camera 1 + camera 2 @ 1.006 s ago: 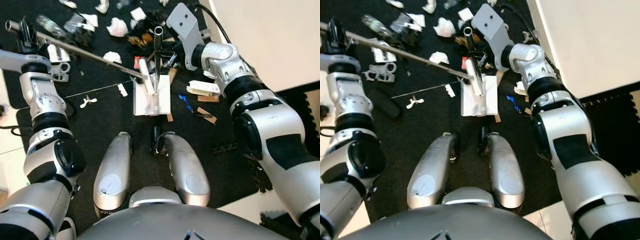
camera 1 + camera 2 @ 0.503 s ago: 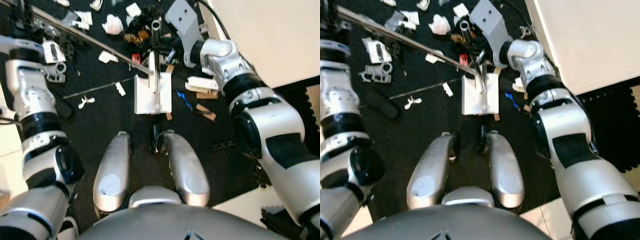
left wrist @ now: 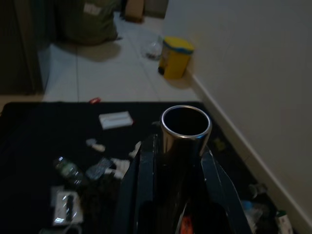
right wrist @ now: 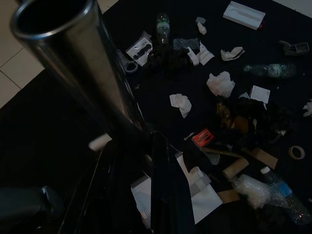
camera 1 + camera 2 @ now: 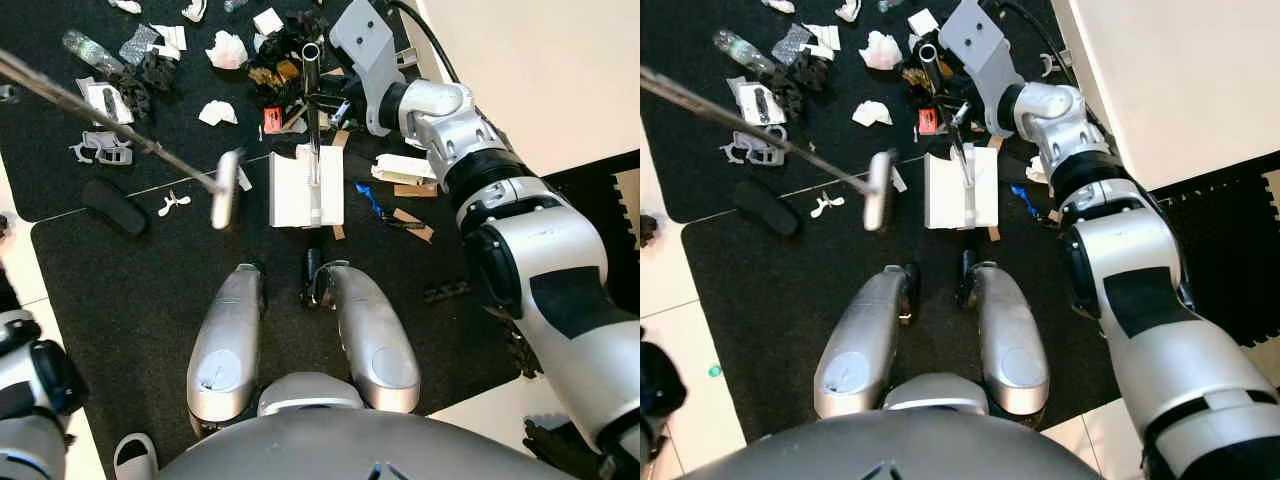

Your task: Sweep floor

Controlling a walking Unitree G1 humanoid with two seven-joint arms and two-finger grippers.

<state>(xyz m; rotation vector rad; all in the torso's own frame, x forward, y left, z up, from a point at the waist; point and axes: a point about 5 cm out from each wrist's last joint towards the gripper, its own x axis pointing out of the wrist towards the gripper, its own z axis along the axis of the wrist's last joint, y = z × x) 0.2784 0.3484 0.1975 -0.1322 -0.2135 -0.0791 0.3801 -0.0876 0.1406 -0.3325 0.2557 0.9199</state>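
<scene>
Metal broom pole [image 3: 185, 141] pinched by left gripper [image 3: 178, 195]; broom head [image 5: 227, 189] off black mat [image 5: 150, 300], beside white dustpan [image 5: 300, 190]. Right gripper [image 4: 141, 185] clamps dustpan handle [image 4: 73, 63]. Litter [image 5: 240, 60] beyond.

At the top and centre of the head views we see a black mat [image 5: 150, 300] covering most of the floor, with pale floor tiles [image 5: 680, 330] showing at the lower left. A plain cream wall [image 5: 540, 70] fills the upper right, and dark interlocking foam tiles [image 5: 1240, 250] sit at the right edge. In the left wrist view, dim light falls on white tiles, a beige wall [image 3: 253, 73] and a yellow bin [image 3: 176, 57] at its foot.
</scene>
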